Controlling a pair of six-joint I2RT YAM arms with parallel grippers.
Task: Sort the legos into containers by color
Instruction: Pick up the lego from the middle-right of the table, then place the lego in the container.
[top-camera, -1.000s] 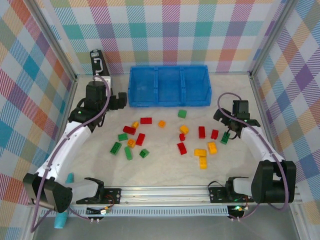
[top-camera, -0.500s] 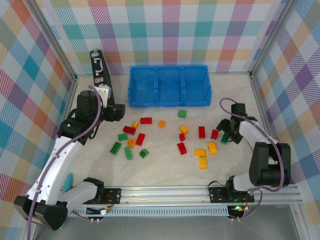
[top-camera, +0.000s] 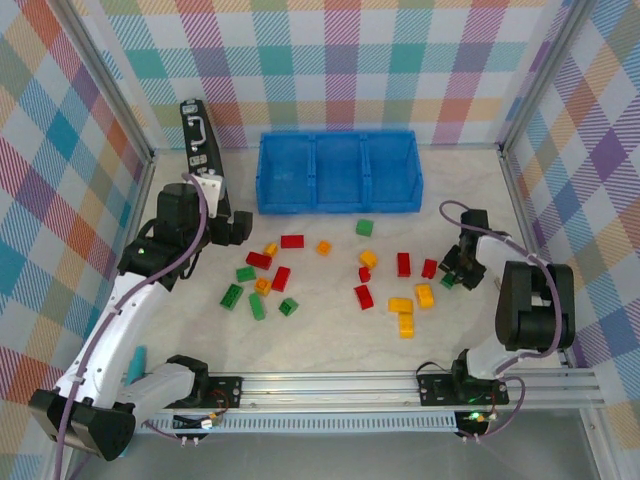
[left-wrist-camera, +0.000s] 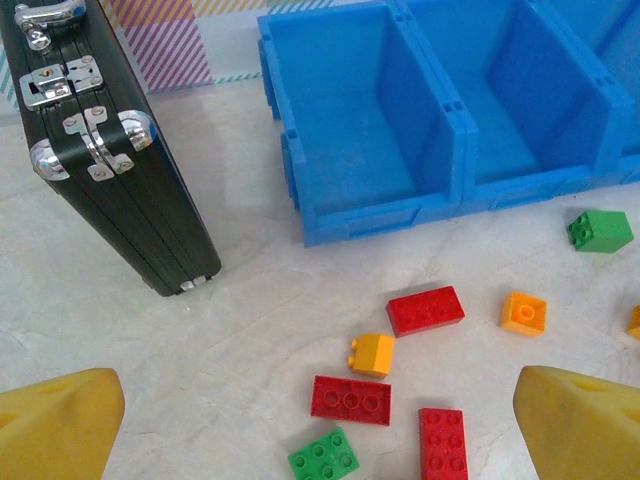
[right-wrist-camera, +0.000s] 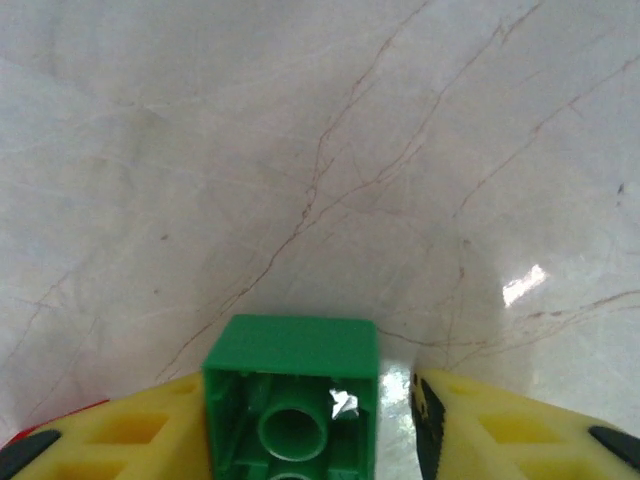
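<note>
The right gripper (right-wrist-camera: 308, 440) straddles a green brick (right-wrist-camera: 290, 350) that lies with its hollow underside toward the wrist camera. One yellow finger (right-wrist-camera: 130, 435) touches the brick. A sliver of table (right-wrist-camera: 300, 150) shows between the brick and the other finger, so the jaws are not clamped on it. The frame edge cuts off the brick's lower part, and a red sliver in the bottom left corner is too small to identify. From above, this gripper hides most of that brick.

The left gripper (left-wrist-camera: 320, 430) hangs with its fingers spread wide, gripping nothing, above loose legos (left-wrist-camera: 426, 310) that lie near the blue bin (left-wrist-camera: 370, 215). A black case (left-wrist-camera: 120, 190) stands near the bin's end. The bin's third compartment is cut off.
</note>
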